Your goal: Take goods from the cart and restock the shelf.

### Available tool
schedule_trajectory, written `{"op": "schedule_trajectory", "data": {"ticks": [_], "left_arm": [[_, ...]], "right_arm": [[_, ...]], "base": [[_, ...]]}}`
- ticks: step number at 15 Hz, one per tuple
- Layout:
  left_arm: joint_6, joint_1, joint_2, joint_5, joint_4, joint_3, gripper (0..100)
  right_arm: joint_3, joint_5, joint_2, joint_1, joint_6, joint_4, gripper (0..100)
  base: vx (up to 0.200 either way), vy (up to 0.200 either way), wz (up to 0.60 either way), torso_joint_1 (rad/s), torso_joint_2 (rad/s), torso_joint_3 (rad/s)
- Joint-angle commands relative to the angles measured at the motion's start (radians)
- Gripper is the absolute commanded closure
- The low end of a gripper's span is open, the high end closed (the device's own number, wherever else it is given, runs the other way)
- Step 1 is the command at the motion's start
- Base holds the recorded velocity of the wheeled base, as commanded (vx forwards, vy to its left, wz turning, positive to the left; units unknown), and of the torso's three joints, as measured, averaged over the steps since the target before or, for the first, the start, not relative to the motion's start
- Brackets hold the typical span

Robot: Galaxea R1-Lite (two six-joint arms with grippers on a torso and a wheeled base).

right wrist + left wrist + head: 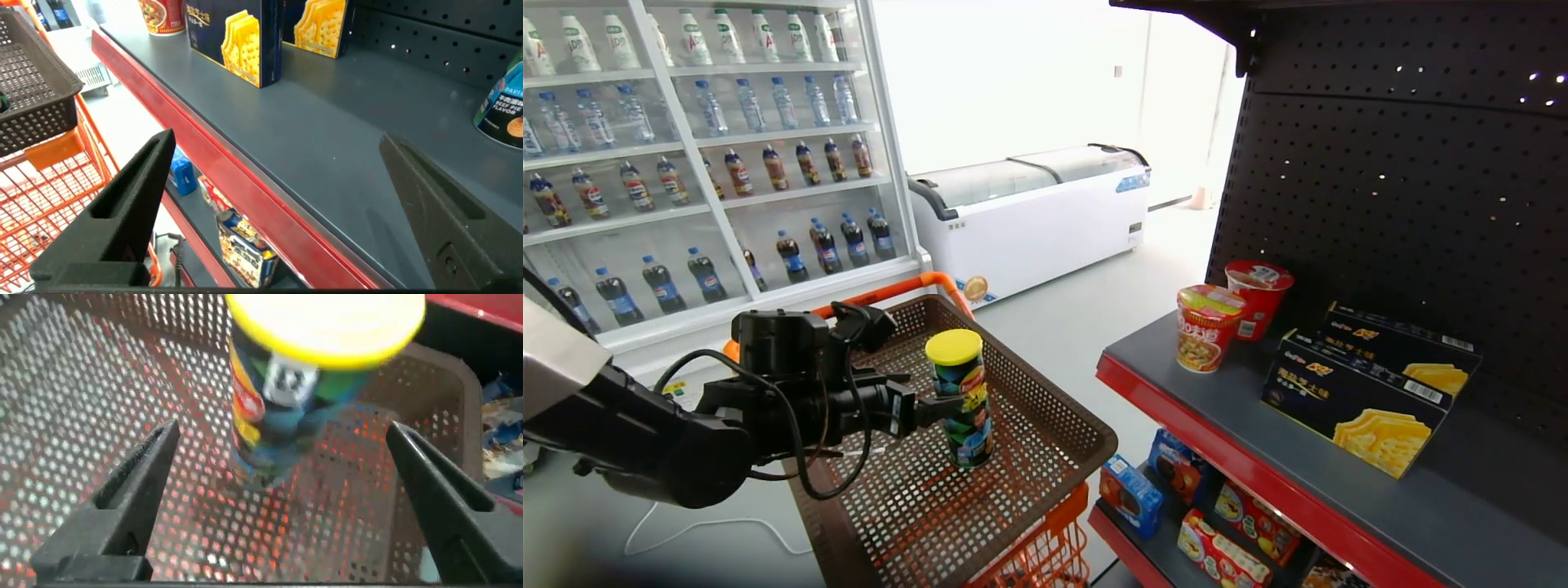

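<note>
A tall chip can (pixel 961 392) with a yellow lid stands upright in the cart's brown mesh basket (pixel 1054 416). My left gripper (pixel 935 408) is level with the can's middle, right beside it. In the left wrist view this gripper (pixel 282 429) is open, its fingers (pixel 139 469) spread wide to either side of the can (pixel 294 384) without touching it, over the basket floor (pixel 73 400). My right gripper (pixel 278 143) is open and holds nothing, hanging above the red front edge of the grey shelf (pixel 343 155).
On the shelf (pixel 1258 441) stand two cup noodles (pixel 1207 327) and two dark cracker boxes (pixel 1364 400). Packaged goods (pixel 1176 498) fill the lower shelf. A bottle fridge (pixel 686 163) and chest freezer (pixel 1029 212) stand behind the cart. Another can (pixel 502 102) sits farther along the shelf.
</note>
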Motion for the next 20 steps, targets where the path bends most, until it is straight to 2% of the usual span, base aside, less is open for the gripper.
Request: {"op": "schedule_trajectory", "data": {"ticks": [1,5,8,13,16,20], "left_arm": [[0.002,-0.003,0.115,0.004,-0.121,-0.016,0],[-0.002,-0.074,0.164,0.03,-0.145,-0.068,0],[-0.004,-0.101,0.204,0.069,-0.151,-0.095,0],[0.001,-0.098,0.224,0.063,-0.168,-0.093,0],[-0.004,-0.097,0.254,0.063,-0.266,-0.09,0],[-0.001,-0.094,0.268,0.066,-0.274,-0.088,0]], "right_arm": [[0.0,0.0,0.0,0.0,0.0,0.0,0],[0.0,0.0,0.0,0.0,0.0,0.0,0],[0.0,0.0,0.0,0.0,0.0,0.0,0],[0.0,0.0,0.0,0.002,0.0,0.0,0],[0.0,0.0,0.0,0.0,0.0,0.0,0],[0.0,0.0,0.0,0.0,0.0,0.0,0]], "base": [[0.0,0.0,0.0,0.0,0.0,0.0],[0.0,0.0,0.0,0.0,0.0,0.0],[0.0,0.0,0.0,0.0,0.0,0.0],[0.0,0.0,0.0,0.0,0.0,0.0],[0.0,0.0,0.0,0.0,0.0,0.0],[0.0,0.0,0.0,0.0,0.0,0.0]]}}
